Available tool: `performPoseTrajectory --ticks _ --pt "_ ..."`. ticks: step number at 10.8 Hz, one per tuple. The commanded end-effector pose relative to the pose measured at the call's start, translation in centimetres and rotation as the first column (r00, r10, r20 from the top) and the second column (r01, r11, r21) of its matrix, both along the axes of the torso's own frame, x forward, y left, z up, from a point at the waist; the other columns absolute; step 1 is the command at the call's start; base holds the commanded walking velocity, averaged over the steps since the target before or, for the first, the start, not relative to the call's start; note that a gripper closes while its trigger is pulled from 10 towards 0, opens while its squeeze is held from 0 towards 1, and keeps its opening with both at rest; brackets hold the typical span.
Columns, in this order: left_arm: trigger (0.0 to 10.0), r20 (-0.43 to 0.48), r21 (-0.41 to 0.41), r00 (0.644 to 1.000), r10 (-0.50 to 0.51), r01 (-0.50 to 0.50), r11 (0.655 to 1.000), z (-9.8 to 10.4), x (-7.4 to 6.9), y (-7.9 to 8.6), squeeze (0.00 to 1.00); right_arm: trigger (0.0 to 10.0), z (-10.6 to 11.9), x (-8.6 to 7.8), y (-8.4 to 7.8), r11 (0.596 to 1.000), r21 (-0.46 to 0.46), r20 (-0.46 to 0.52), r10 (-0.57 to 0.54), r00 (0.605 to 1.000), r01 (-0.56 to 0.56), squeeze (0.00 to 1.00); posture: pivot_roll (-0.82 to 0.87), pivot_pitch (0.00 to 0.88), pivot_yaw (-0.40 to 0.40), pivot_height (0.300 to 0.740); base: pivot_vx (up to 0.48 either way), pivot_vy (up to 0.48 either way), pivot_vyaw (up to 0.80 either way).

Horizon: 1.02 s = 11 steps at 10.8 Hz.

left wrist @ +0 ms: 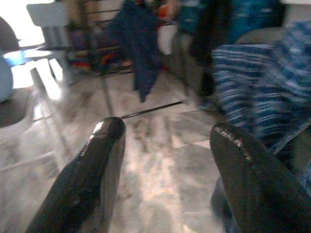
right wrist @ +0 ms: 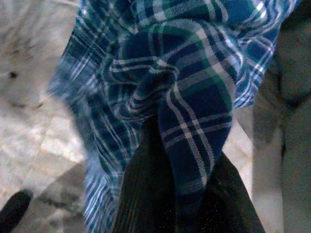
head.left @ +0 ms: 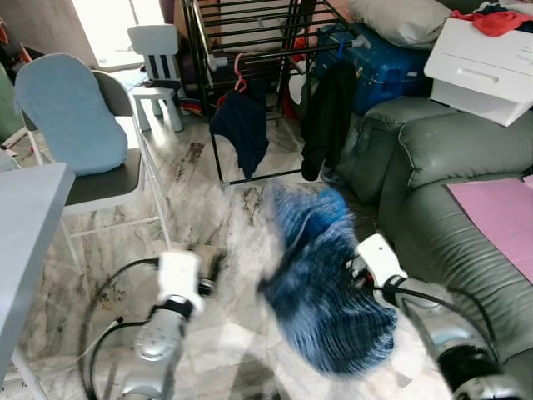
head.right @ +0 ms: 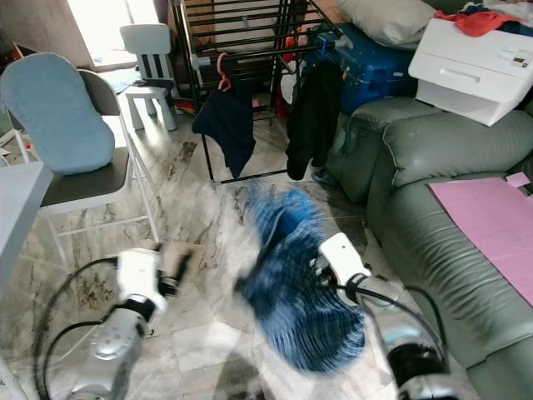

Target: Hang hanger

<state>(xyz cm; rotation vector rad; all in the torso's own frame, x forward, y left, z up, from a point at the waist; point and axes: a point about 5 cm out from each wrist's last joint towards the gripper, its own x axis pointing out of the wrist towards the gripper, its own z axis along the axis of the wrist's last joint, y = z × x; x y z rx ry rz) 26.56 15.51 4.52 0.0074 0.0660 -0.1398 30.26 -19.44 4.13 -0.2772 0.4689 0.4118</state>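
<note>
Your right gripper (head.left: 360,268) has its fingers closed on the blue plaid shirt (head.left: 325,283), which swings blurred above the floor well short of the drying rack (head.left: 250,33) – let it settle before you walk on. The left gripper (left wrist: 167,160) is spread wide and empty, so use it to steady the cloth; no hanger can be made out under the fabric – find its hook before reaching for the rail

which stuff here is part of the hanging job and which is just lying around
Part of the job:
- blue plaid shirt, held by the right gripper
- black drying rack
- left gripper, open, holding nothing

Just lying about:
- dark blue garment and black garment already on the rack
- grey chair
- green sofa
- blue suitcase
- white box
</note>
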Motion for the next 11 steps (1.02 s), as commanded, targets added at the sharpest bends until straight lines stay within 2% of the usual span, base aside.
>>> performPoseTrajectory --ticks 1,2,3,4,5,7,8,11 --pt "10.0 -0.003 -0.001 0.997 0.075 -0.075 0.997 0.0 -0.3 1.1 1.00 0.0 0.4 0.1 -0.1 0.994 0.031 0.030 -0.107 0.994 0.106 0.00 -0.10 0.000 0.035 0.740 0.000 0.000 0.00" --pt "10.0 -0.017 0.007 0.987 0.163 -0.162 0.987 -0.2 -0.6 2.1 1.00 0.0 0.0 -0.6 0.1 0.971 0.109 -0.013 -0.212 0.977 0.213 0.00 -0.10 0.000 0.034 0.740 0.000 0.000 0.00" --pt "10.0 -0.029 0.001 0.978 0.209 -0.209 0.978 -0.2 -0.6 2.6 1.00 0.0 -0.3 -1.2 0.7 0.950 0.162 -0.049 -0.263 0.964 0.268 0.00 -0.10 0.000 0.031 0.740 0.000 0.000 0.00" --pt "10.0 -0.035 0.006 0.969 0.243 -0.243 0.970 -0.2 -0.6 2.9 1.00 3.3 -0.2 -1.5 1.3 0.939 0.189 -0.054 -0.284 0.957 0.289 0.00 -0.10 0.000 0.029 0.740 0.000 0.000 0.00" --pt "10.0 -0.051 0.001 0.960 0.274 -0.274 0.962 -0.3 -0.7 3.0 0.00 10.0 0.0 -1.7 2.7 0.931 0.230 -0.068 -0.276 0.959 0.285 0.00 -0.10 0.000 0.031 0.740 0.000 0.000 0.00" --pt "10.0 -0.054 -0.020 0.966 0.253 -0.254 0.967 -0.5 -1.0 2.7 0.00 10.0 0.4 -2.1 3.8 0.921 0.253 -0.075 -0.288 0.955 0.297 0.00 -0.11 0.000 0.033 0.740 0.000 0.000 0.00" --pt "10.0 -0.058 -0.022 0.967 0.250 -0.251 0.968 -0.5 -0.9 2.4 0.00 10.0 0.4 -2.2 3.6 0.909 0.255 -0.090 -0.318 0.944 0.331 0.00 -0.11 0.000 0.031 0.740 0.000 0.000 0.00" --pt "10.0 -0.053 -0.034 0.970 0.239 -0.241 0.970 -0.2 -0.1 1.8 0.00 10.0 1.1 -1.8 3.0 0.908 0.240 -0.067 -0.336 0.939 0.342 0.00 -0.12 0.000 0.032 0.740 0.274 0.000 0.00"
